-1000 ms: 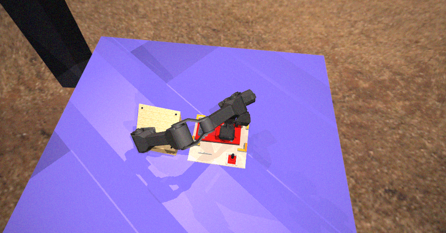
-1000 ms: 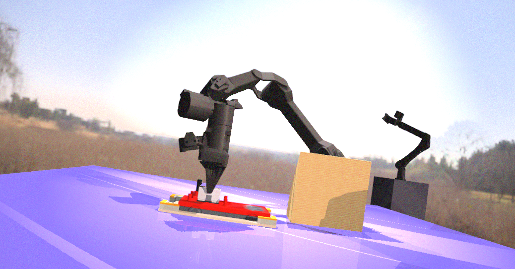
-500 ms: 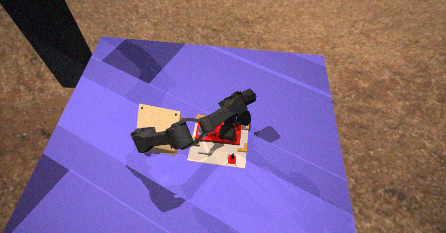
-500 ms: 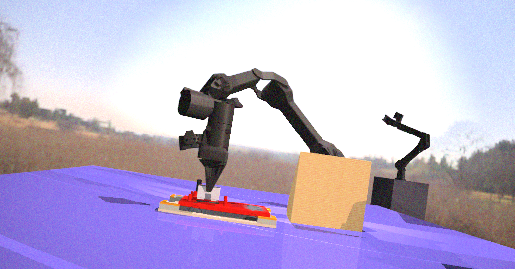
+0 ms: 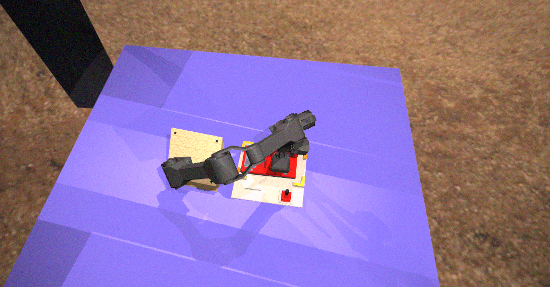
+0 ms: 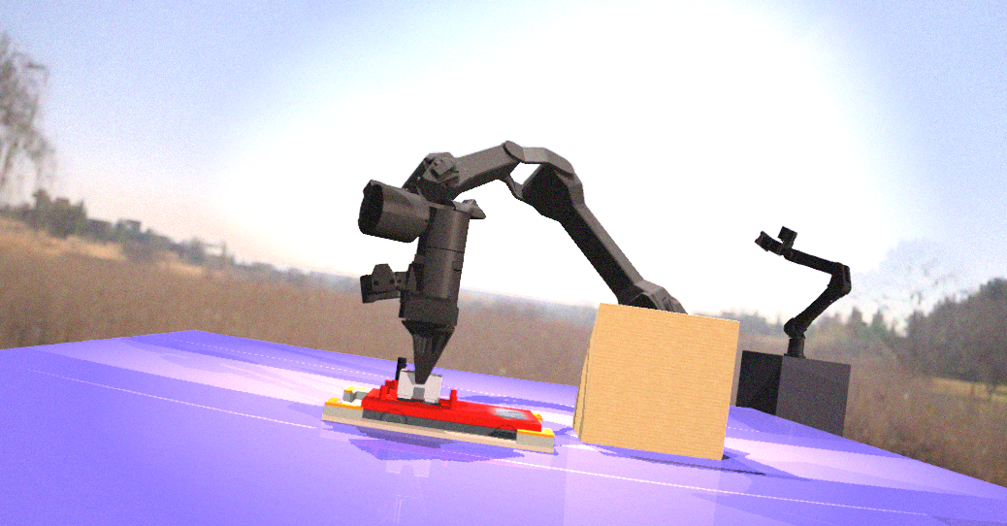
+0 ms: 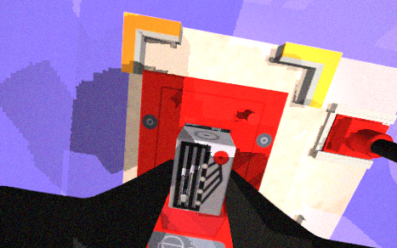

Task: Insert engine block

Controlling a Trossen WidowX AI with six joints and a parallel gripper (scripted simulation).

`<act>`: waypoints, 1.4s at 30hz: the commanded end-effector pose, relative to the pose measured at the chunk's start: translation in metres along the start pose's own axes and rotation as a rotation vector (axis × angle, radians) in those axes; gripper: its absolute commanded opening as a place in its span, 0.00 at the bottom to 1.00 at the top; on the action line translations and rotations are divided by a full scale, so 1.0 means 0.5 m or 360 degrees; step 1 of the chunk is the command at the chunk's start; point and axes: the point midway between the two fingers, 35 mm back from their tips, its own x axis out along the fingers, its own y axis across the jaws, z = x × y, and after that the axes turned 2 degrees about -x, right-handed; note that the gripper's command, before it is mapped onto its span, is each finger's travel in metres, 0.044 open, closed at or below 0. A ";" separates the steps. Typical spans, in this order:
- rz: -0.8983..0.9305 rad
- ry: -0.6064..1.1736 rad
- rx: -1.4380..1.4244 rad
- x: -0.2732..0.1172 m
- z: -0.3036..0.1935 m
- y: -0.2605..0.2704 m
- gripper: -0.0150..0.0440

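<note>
The grey engine block [image 6: 409, 384] [image 7: 207, 170] has black stripes and a red disc on its top. It is upright at the opening of the red car body [image 6: 493, 412] [image 7: 216, 99] [image 5: 259, 169], between the raised red parts. Its upper part stands above the body; its lower end is hidden, so its depth cannot be told. My gripper [image 6: 421, 381] [image 7: 200, 170] points straight down and is shut on the engine block, one dark finger on each side. In the top view the arm hides the block. The slot side and its fit to the rib cannot be made out.
The car body lies on a cream board [image 5: 265, 193] [image 7: 216, 47] with yellow corner brackets [image 7: 331, 72] [image 5: 300, 182]. A red piece with a black peg [image 5: 286, 196] [image 7: 356, 136] stands on the board. A wooden box [image 5: 196, 146] [image 6: 662, 381] stands beside it. Another arm [image 6: 820, 265] is behind.
</note>
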 end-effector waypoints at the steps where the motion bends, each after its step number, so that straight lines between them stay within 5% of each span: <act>1: 0.0004 0.0001 -0.0008 0.002 -0.001 0.001 0.52; 39: 0.0003 0.0001 -0.0012 0.018 -0.002 0.001 0.52; 42: 0.0007 0.0005 -0.0003 0.016 -0.002 0.001 0.66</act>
